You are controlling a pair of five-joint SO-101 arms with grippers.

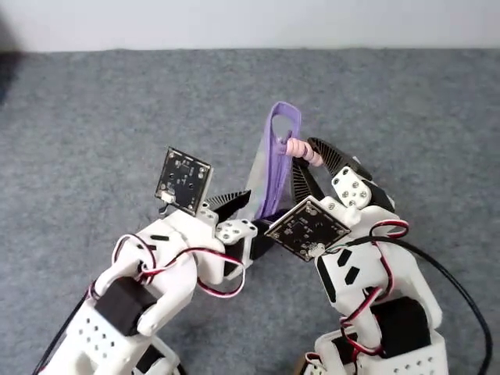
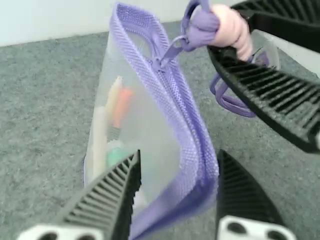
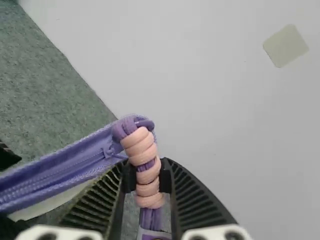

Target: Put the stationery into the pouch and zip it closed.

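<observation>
A see-through pouch (image 1: 262, 176) with purple trim stands on edge between the two arms. My left gripper (image 1: 251, 215) is part open around its near end, one finger on each side of the pouch (image 2: 150, 145). Inside it lie pens (image 2: 116, 107) in orange and pale colours and a green item (image 2: 114, 152). The purple zip (image 2: 172, 92) looks joined up to the slider (image 2: 161, 62) near the far end. My right gripper (image 3: 145, 172) is shut on the pink beaded zipper pull (image 3: 142, 160), held just above the pouch's far end (image 1: 301, 150).
Grey carpet (image 1: 94, 117) covers the table all around the pouch. A white wall (image 1: 250, 23) runs along the far edge. Both arm bodies (image 1: 156, 289) crowd the near side.
</observation>
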